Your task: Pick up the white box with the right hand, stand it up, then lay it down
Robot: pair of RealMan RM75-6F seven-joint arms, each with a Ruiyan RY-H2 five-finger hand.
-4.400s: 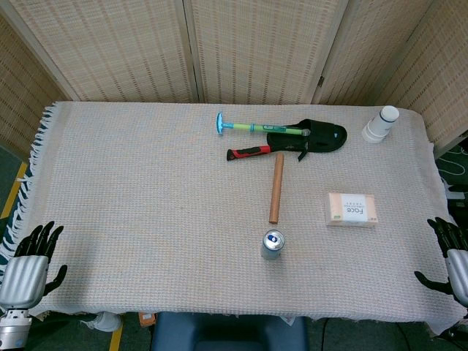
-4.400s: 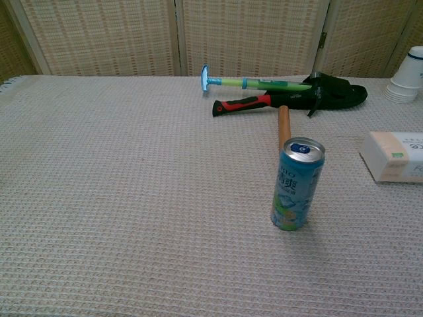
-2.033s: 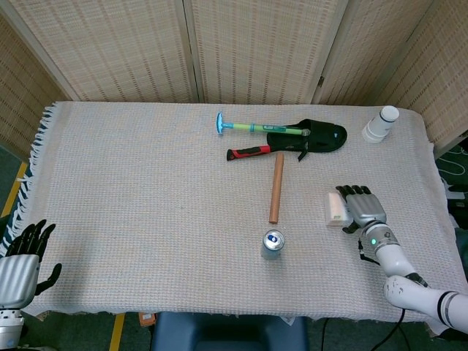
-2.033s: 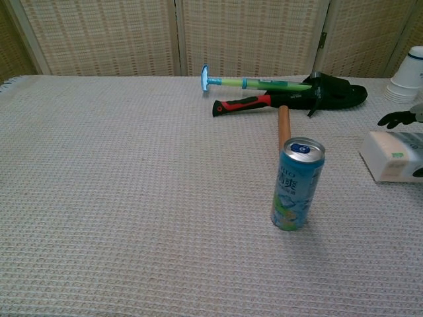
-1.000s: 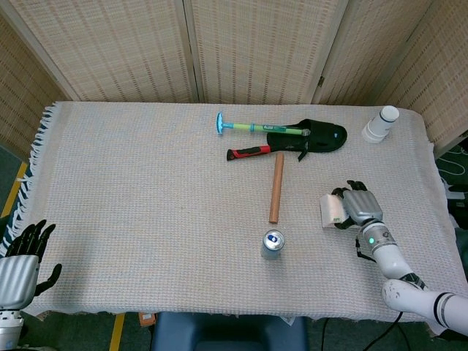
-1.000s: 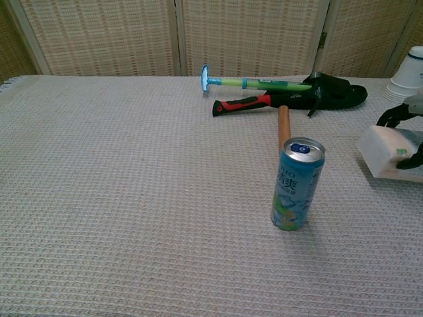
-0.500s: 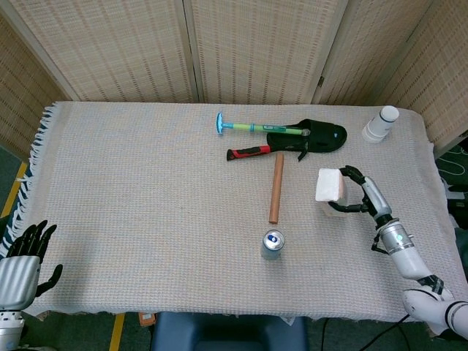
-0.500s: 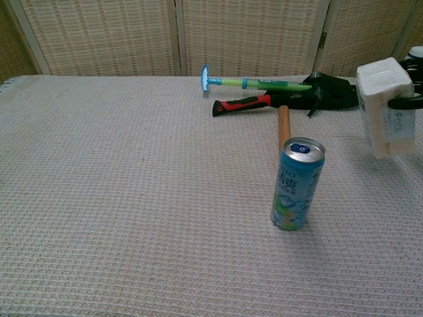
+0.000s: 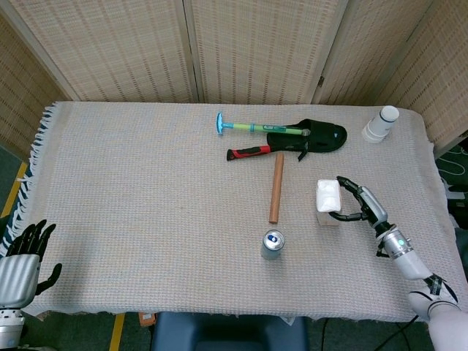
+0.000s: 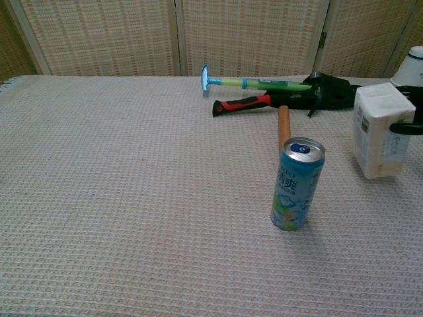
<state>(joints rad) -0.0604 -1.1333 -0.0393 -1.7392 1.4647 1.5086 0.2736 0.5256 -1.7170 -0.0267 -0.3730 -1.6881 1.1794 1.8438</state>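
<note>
The white box (image 9: 328, 200) is held upright just above the right part of the cloth-covered table (image 9: 146, 212). My right hand (image 9: 360, 204) grips it from the right, with fingers around its far side and the thumb low against its side. In the chest view the box (image 10: 379, 132) shows at the right edge with a black finger (image 10: 408, 129) across its face; the rest of that hand is cut off. My left hand (image 9: 25, 262) hangs off the table's near left corner, fingers apart and holding nothing.
A drink can (image 9: 272, 244) stands left of the box, also visible in the chest view (image 10: 296, 183). A wooden rod (image 9: 276, 187), a red-handled tool (image 9: 252, 152), a green-blue tool (image 9: 256, 127) and a black pouch (image 9: 318, 136) lie behind. Stacked white cups (image 9: 380, 124) stand at the far right corner.
The right hand reached the flat-lying box, lifted and turned it on end, and is now lowering it towards the table. The left hand stayed put.
</note>
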